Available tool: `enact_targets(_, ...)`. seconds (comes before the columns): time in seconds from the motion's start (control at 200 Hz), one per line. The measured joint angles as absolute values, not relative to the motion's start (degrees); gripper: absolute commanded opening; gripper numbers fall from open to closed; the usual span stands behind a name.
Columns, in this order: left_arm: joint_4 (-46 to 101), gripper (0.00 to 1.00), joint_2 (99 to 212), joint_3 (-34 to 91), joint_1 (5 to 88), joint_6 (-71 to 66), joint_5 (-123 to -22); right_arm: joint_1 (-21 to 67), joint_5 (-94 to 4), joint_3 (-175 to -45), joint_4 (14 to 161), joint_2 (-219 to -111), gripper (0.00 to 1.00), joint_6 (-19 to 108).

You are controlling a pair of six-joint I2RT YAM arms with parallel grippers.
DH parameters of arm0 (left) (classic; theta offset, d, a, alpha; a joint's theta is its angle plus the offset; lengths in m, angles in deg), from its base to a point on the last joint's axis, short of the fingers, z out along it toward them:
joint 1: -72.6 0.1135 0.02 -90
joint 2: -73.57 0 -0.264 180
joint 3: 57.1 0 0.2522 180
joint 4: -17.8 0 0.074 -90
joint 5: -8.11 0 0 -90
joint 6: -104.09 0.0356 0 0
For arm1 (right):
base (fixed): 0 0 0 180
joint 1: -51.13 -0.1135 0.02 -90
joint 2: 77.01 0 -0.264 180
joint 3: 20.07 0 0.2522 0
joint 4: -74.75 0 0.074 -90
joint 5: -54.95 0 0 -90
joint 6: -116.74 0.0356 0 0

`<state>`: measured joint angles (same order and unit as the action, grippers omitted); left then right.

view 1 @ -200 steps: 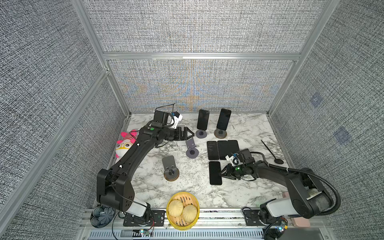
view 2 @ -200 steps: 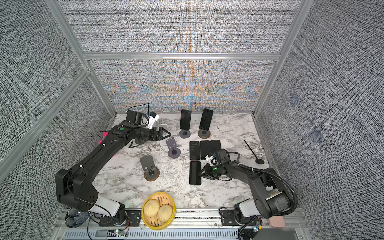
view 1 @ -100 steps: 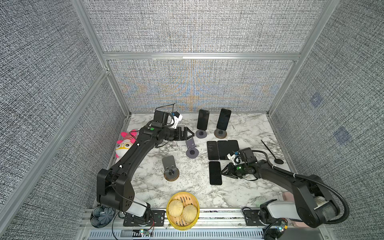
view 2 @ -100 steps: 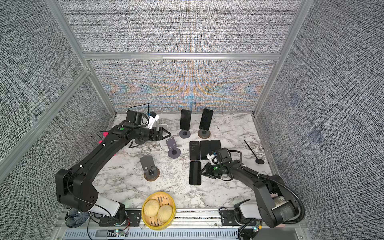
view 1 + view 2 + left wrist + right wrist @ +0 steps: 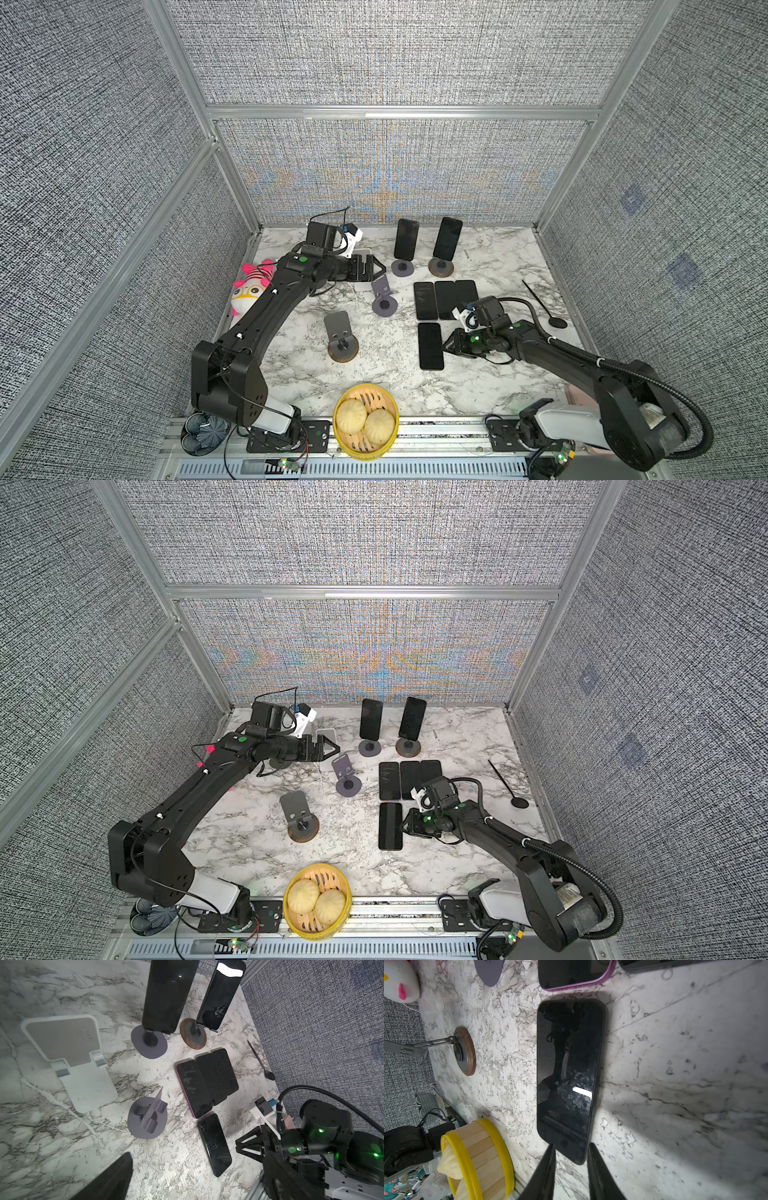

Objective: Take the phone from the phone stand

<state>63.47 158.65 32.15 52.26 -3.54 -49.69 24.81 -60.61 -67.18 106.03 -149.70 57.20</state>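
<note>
Tabletop (image 5: 490, 257) white marble, grey-black veins. Walls (image 5: 395, 62) grey woven texture. Flat phone (image 5: 566, 1064) glossy black. Cased phone (image 5: 194, 1088) black, purple rim. White stand (image 5: 83, 1076). Lilac-grey stand (image 5: 148, 1120). Wood-ring stand (image 5: 195, 1040) grey, brown ring. Steamer basket (image 5: 481, 1147) yellow rim, pale slats. Plush toy (image 5: 249, 286) pink-white, striped.

Count taken from both top views.
Phones (image 5: 406, 239): 6 in all, 2 upright on stands and 4 flat on the surface (image 5: 490, 249).
Phone stands (image 5: 384, 305): 5 in all, 2 loaded and 3 empty, including 1 white stand (image 5: 70, 1053).
Steamer basket (image 5: 390, 399): 1.
Buns (image 5: 351, 417): 2.
Plush toy (image 5: 249, 286): 1.
Black spoon (image 5: 557, 323): 1.
Robot arms (image 5: 270, 316): 2.
</note>
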Motion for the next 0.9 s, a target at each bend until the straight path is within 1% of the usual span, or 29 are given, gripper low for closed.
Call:
enact_targets(0.09,63.62,0.99,157.20,31.86,51.41,-2.21,-52.51,24.48,-58.62,-67.15,106.42,-147.84,0.29,57.26)
enact_targets(0.295,63.36,0.99,153.82,30.84,49.40,0.33,-58.74,24.48,-53.48,-67.57,107.54,-143.82,0.39,57.83)
enact_targets(0.485,63.36,0.99,153.31,31.58,45.34,2.25,-64.59,24.44,-52.02,-68.03,107.97,-143.18,0.46,57.83)
enact_targets(0.555,63.22,0.99,154.01,32.54,43.83,2.91,-66.71,24.44,-51.97,-68.01,107.95,-143.05,0.52,57.83)
enact_targets(0.63,62.09,0.99,155.54,33.66,41.90,3.46,-69.03,24.44,-52.00,-67.96,107.97,-142.68,0.64,57.83)
enact_targets(0.685,61.13,0.99,157.05,34.57,40.55,3.76,-70.98,24.44,-52.04,-67.96,108.06,-142.16,0.71,57.81)
enact_targets(0.775,59.03,0.99,160.66,37.07,38.98,4.64,-73.43,24.44,-52.00,-67.96,109.09,-140.71,0.78,57.59)
enact_targets(0.81,58.20,0.99,162.25,38.22,38.74,4.70,-74.12,24.44,-51.89,-67.96,109.63,-140.06,0.82,57.42)
enact_targets(0.9,55.68,0.99,166.76,41.68,38.60,4.68,-75.98,24.50,-50.68,-68.86,112.32,-138.33,0.87,56.48)
